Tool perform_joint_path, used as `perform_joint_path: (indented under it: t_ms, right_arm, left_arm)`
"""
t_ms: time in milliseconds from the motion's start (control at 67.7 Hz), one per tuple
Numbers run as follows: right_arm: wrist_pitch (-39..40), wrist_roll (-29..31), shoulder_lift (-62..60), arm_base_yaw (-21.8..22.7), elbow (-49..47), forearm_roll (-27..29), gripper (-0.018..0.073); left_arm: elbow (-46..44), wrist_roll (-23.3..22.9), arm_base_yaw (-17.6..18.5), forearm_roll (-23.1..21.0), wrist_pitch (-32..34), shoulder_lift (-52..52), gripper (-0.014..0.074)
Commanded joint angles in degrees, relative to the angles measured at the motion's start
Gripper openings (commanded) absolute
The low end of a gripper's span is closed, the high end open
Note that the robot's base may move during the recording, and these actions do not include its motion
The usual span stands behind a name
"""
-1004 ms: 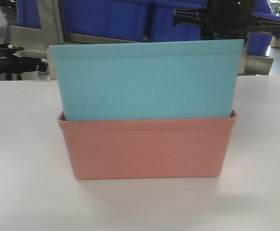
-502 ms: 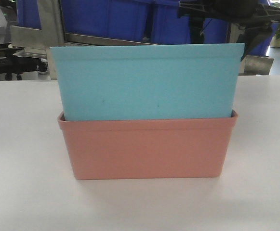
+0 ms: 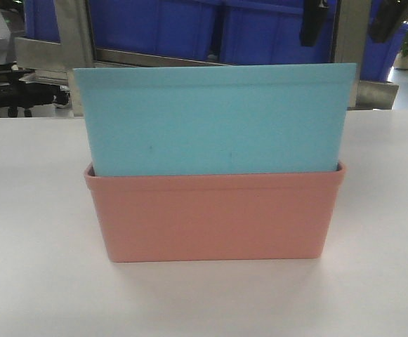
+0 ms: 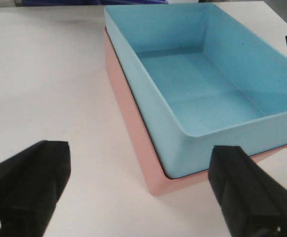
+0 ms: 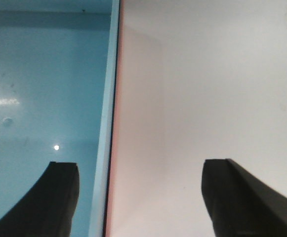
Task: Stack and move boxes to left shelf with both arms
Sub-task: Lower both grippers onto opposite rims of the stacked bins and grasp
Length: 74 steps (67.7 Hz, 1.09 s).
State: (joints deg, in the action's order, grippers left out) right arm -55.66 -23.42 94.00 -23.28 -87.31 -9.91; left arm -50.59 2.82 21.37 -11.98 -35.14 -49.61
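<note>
Since the light sky blue rectangular plastic bin [image 3: 214,119] sits nested inside the salmon pink plastic bin [image 3: 214,217], both are one stack on the flat white tabletop [image 3: 35,210], with the blue one poking up well above the pink rim. Behind them are big dark blue ribbed bins [image 3: 161,28] on a metal rack frame [image 3: 74,35].

My left gripper [image 4: 138,163] is spread wide with nothing between the fingers. It's angled down toward the near end of the stack. One finger hangs over bare table and the other sits in front of the blue bin's near corner. Can't tell if it touches.

My right gripper [image 5: 141,170] is spread wide too and points down at a tilt, straddling the stack's side wall. One finger is over the blue bin's floor, the other over the table outside the pink rim. It isn't gripping anything. From the front, only two dark bits of it show, top right.
</note>
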Motion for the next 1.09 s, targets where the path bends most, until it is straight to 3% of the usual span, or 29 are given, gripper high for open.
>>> perform_joint_path:
  t_ms: [0,517,1078]
  right_arm:
    - [1.0,1.8,-2.9,0.1,-1.9,-1.4,0.0571]
    - [6.5,3.2,0.4,0.1,-1.9,3.7,0.0571]
    - [5.4,3.2,10.3,0.1,-1.9,4.9,0.0571]
  left_arm:
    - [-7.6,-0.3,0.4,-2.2,-1.7,-5.8,0.0504]
    - [-37.6,-5.3,0.4,-2.5,-15.6,-40.0,0.0503]
    - [-40.8,-8.0,0.4,-4.0,-17.1,-55.0,0.0502]
